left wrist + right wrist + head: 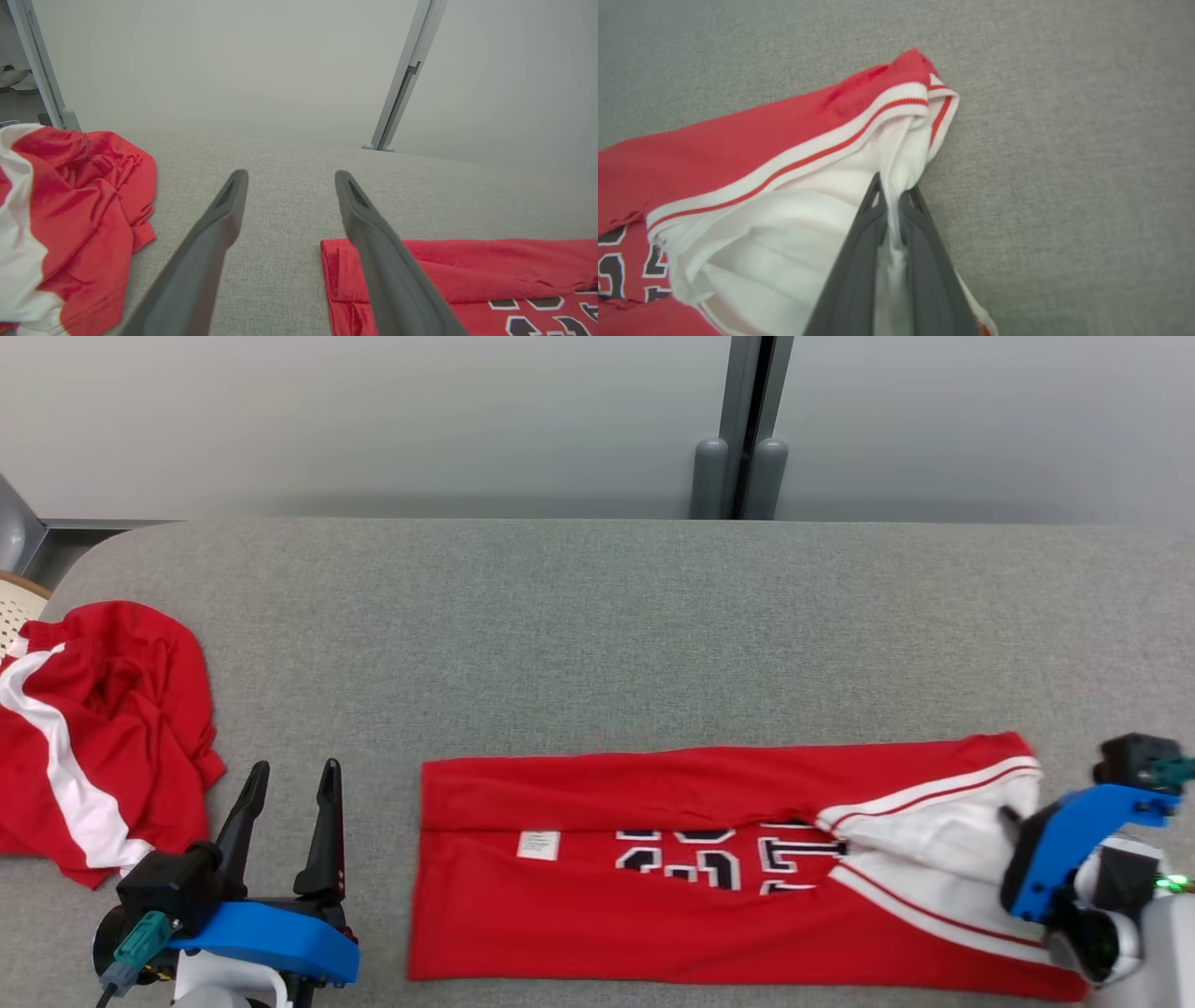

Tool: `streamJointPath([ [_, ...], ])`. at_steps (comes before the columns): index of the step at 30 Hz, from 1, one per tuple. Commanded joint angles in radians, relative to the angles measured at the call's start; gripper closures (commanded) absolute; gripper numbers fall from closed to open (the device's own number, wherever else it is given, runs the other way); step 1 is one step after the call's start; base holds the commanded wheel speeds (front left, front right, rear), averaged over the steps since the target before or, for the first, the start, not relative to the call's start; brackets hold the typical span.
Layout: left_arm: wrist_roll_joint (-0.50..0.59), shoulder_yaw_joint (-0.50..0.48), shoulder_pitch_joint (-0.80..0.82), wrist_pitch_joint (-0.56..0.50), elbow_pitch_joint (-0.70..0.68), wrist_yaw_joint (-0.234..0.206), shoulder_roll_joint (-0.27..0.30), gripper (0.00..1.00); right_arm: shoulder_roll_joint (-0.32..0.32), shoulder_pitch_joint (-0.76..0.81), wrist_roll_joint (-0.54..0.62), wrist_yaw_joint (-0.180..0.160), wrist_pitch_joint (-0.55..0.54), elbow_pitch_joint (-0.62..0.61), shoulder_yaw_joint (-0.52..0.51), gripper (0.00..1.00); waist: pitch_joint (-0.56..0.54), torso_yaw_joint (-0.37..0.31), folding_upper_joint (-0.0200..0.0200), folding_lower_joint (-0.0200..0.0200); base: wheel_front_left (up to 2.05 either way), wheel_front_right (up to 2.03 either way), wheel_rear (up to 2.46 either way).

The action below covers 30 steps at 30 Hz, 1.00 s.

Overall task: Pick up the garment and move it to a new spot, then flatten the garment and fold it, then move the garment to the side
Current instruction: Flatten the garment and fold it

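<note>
Lower left in the head view, the left gripper point(294, 767) has its fingers spread wide and holds nothing, above the grey table point(597, 616). At the lower right, the right gripper point(1010, 819) meets the white-trimmed end of the garment point(607, 915), a red numbered jersey stretched across the lower middle. A crumpled red cloth point(121, 709) lies at the left edge, well apart from it.

The left wrist view has the parted fingers over bare table, the garment's corner at lower right and the crumpled red cloth at left.

In the right wrist view, the fingers at bottom centre are pinched narrow on a fold of the garment's white fabric.
</note>
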<state>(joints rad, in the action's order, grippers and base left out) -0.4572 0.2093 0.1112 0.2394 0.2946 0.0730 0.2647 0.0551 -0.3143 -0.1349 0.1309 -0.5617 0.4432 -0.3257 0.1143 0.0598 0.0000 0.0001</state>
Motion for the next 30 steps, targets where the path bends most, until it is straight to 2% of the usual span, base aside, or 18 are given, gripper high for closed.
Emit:
streamJointPath([
  [1, 0.000, -0.003, 0.007, 0.004, -0.005, -0.001, 0.003, 0.00, 0.020, 0.021, 0.011, 0.000, -0.005, -0.032, -0.021, 1.00, -0.001, -0.004, 0.0000, -0.0001, 0.00, 0.00, 0.00],
  [11, -0.005, 0.003, -0.001, -0.001, -0.021, -0.010, 0.015, 0.00, 0.140, 0.111, 0.057, 0.000, -0.095, -0.324, -0.154, 1.00, -0.001, -0.029, 0.0000, -0.0001, 0.00, 0.00, 0.00],
  [15, -0.008, 0.005, -0.004, 0.000, -0.021, -0.011, 0.017, 0.00, 0.154, 0.128, 0.062, 0.000, -0.132, -0.391, -0.143, 1.00, -0.007, -0.033, 0.0000, -0.0001, 0.00, 0.00, 0.00],
  [21, -0.011, 0.012, -0.007, -0.001, -0.015, -0.008, 0.019, 0.00, 0.099, 0.153, 0.032, 0.000, -0.164, -0.462, -0.009, 1.00, -0.020, -0.029, 0.0000, -0.0001, 0.00, 0.00, 0.00],
  [26, -0.010, 0.019, -0.009, -0.004, -0.017, -0.006, 0.027, 0.00, 0.061, 0.158, 0.013, 0.000, -0.169, -0.487, 0.185, 1.00, -0.030, -0.018, 0.0000, -0.0001, 0.00, 0.00, 0.00],
  [30, -0.010, 0.021, -0.006, -0.007, -0.025, -0.007, 0.034, 0.00, 0.020, 0.120, -0.022, 0.000, -0.144, -0.451, 0.332, 1.00, -0.031, -0.011, 0.0000, -0.0001, 0.00, 0.00, 0.00],
])
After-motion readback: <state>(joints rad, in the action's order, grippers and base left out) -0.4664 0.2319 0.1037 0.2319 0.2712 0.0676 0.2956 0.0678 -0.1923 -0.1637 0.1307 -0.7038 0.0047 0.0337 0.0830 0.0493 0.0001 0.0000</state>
